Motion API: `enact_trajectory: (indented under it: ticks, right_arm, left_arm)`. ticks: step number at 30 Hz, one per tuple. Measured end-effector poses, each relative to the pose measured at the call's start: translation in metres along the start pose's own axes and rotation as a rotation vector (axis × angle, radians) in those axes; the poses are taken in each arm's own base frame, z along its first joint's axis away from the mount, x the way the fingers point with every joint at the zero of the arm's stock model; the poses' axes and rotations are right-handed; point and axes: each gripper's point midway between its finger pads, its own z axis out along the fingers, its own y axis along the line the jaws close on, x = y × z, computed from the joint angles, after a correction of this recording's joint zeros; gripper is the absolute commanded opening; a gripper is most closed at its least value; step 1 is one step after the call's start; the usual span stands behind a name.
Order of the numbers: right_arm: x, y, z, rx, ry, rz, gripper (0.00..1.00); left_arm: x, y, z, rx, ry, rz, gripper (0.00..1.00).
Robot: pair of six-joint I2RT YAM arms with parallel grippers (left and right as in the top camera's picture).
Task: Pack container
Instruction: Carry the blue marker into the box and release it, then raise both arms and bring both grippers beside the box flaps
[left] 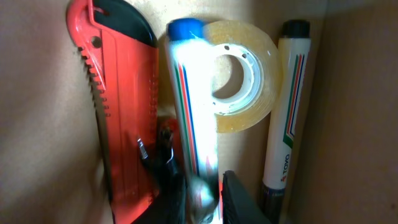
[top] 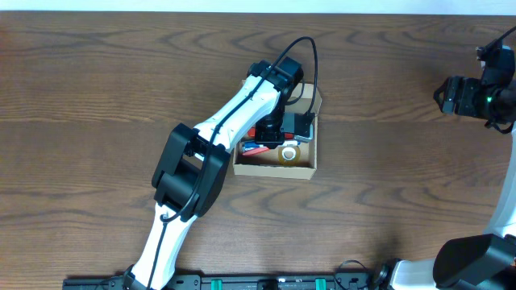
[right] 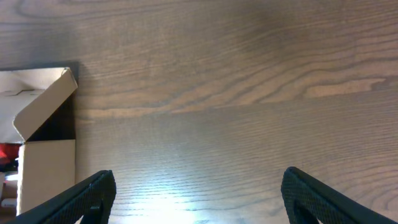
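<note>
While deep inside the container (top: 274,167), straddles a blue-capped marker (left: 193,106) with the fingers (left: 163,155) of the left gripper (left: 199,196). Fingers narrow, close on both sides of the barrel; cannot tell whether clamped or merely alongside, given glare and blur on the marker in the wrist view. Container near the middle of the table (top: 97,80), flap lid (right: 46,102) open at the far side. Inside, seen from the left wrist: red utility knife (left: 127,106) along the left wall, clear tape roll (left: 266,62) at the far end, black-capped marker (left: 287,124) along the right wall. Blue-capped marker between knife and black-capped marker, crossing over the left part of the tape roll. Right gripper (right: 196,199) wide open, holding nothing, over bare table well apart from the container, toward the right edge. Step in hand, by judgement: placing the blue-capped marker, likely among the last items, with no loose items visible on the table from overhead. Next move calls for: open fingers fully if not yet done, lift straight up to clear knife and box walls without dragging the marker out, then fold the flap lid down. Risk: marker left propped on the tape roll, blocking the lid.
</note>
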Motion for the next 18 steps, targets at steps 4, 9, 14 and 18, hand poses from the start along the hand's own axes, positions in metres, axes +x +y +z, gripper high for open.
enact_trajectory:
  ticks: [4,9,14,18]
  right_arm:
    - [0.0,0.0,0.0,0.0,0.0,0.0,0.85]
    - [0.0,0.0,0.0,0.0,0.0,0.0,0.85]
    - [0.0,0.0,0.0,0.0,0.0,-0.006,0.86]
    - [0.0,0.0,0.0,0.0,-0.002,-0.008,0.88]
  left_arm:
    - [-0.001,0.0,0.0,0.003,-0.005,-0.016,0.41]
    - [0.0,-0.001,0.0,0.007,-0.006,-0.06,0.62]
    - [0.003,0.0,-0.003,-0.005,0.011,-0.106,0.72]
    - [0.009,0.0,-0.032,-0.076,0.033,-0.134,0.82]
